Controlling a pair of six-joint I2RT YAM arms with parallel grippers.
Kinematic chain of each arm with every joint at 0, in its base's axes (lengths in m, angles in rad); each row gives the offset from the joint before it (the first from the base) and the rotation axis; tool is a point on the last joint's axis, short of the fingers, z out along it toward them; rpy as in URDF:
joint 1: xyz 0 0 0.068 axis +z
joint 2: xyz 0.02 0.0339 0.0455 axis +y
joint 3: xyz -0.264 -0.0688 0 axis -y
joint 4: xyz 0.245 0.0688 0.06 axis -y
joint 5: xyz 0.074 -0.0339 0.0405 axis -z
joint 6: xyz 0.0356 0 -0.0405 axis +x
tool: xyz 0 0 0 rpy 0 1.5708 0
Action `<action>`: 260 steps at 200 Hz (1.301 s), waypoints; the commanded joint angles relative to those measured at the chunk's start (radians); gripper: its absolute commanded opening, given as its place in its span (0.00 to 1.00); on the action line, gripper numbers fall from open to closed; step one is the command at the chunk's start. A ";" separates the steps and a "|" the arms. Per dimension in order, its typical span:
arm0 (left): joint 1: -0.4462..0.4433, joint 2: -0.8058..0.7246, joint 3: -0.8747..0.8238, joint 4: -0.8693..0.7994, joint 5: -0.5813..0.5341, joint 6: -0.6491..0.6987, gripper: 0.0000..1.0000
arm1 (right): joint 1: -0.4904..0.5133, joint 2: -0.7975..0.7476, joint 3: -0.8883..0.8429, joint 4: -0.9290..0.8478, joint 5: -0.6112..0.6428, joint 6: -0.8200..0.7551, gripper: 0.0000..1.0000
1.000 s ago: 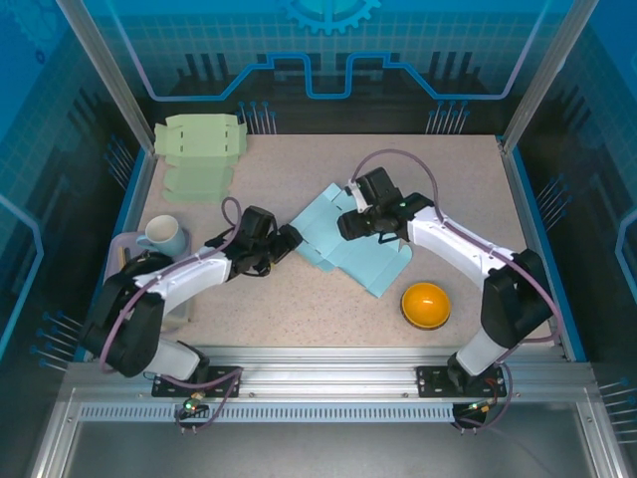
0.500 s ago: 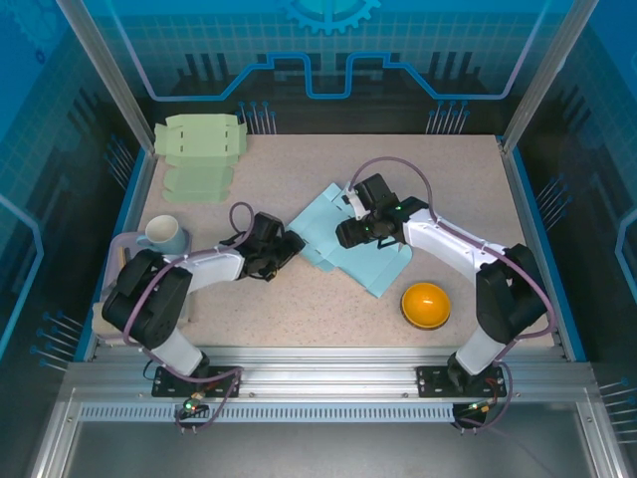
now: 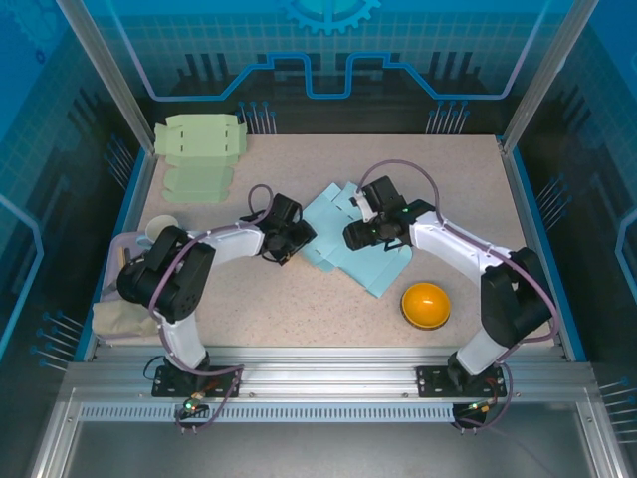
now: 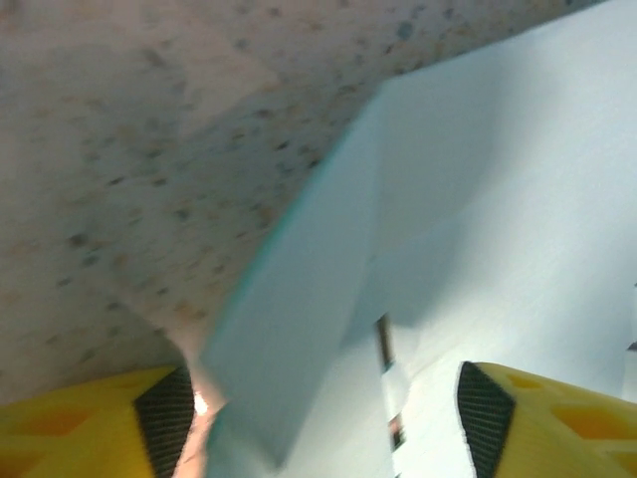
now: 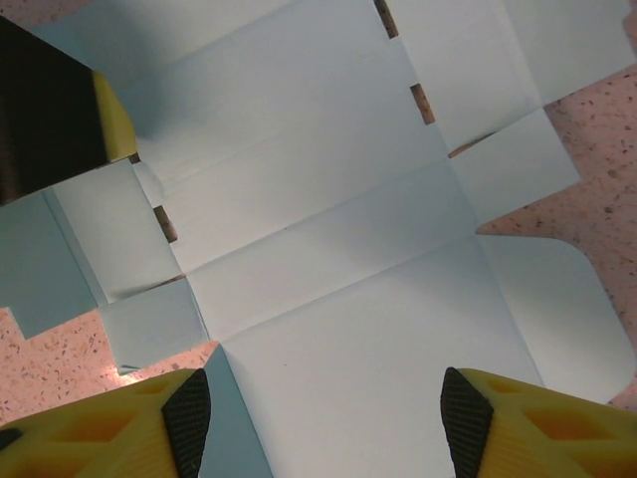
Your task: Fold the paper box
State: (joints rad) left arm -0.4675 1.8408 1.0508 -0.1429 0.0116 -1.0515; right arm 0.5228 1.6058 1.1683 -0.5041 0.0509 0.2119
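Top external view: light-blue paper box blank [image 3: 350, 249] unfolded on the speckled table [image 3: 468, 189], near the middle and slightly to the right. At the blank's left edge, left gripper [image 3: 299, 237], low over the paper; contact not clear from above. Over the blank's centre panels, right gripper [image 3: 364, 233], pointed down at the sheet. Pale green box blank [image 3: 199, 154] flat at the far left corner, well apart from the blue one. Orange bowl [image 3: 425, 304] toward the near right, just beside the blue blank's near corner and not touching it. Mug [image 3: 159, 229] at the left edge, mostly hidden behind the left arm.

Left wrist view, somewhat blurred: yellow fingers [image 4: 109, 428] with black pads set apart, one at each lower corner. Between them a blue flap [image 4: 289, 358], lifted off the table and tilted up along a crease, with the rest of the sheet spreading to the right. Pads clear of the flap on both sides; jaws apart, gripping nothing.

Right wrist view: fingers spread wide along the bottom edge, above the creased centre panels of the blank. Fold lines and slit cuts sharp. Rounded flap [image 5: 557, 299] at the right, flat on the table. Jaws apart, holding nothing; fingertip contact with the paper impossible to tell.
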 commanded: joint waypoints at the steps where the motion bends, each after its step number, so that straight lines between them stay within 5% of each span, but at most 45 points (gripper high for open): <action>1: -0.027 0.065 0.012 0.215 0.013 0.041 0.63 | -0.018 -0.038 -0.013 -0.003 -0.007 -0.007 0.66; 37: -0.019 -0.016 0.008 0.174 0.010 0.156 0.20 | -0.027 -0.048 0.005 -0.015 -0.020 -0.038 0.66; 46: -0.013 -0.044 0.025 0.145 0.009 0.220 0.00 | -0.028 -0.053 0.017 -0.019 -0.034 -0.060 0.66; 87: 0.007 -0.233 0.093 0.039 0.042 0.616 0.00 | -0.028 -0.082 0.133 -0.052 -0.108 -0.324 0.66; 121: 0.007 -0.324 0.199 -0.155 0.131 0.987 0.00 | -0.043 -0.085 0.244 -0.059 -0.128 -0.687 0.64; 167: 0.004 -0.433 0.214 -0.231 0.128 1.350 0.00 | -0.131 -0.074 0.294 -0.052 -0.369 -1.108 0.57; 260: 0.004 -0.535 0.115 -0.191 0.130 1.481 0.00 | -0.160 0.024 0.398 -0.177 -0.397 -1.237 0.50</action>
State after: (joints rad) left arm -0.4648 1.3487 1.2007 -0.3580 0.1120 0.3775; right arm 0.3832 1.5990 1.5249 -0.6083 -0.3149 -0.9749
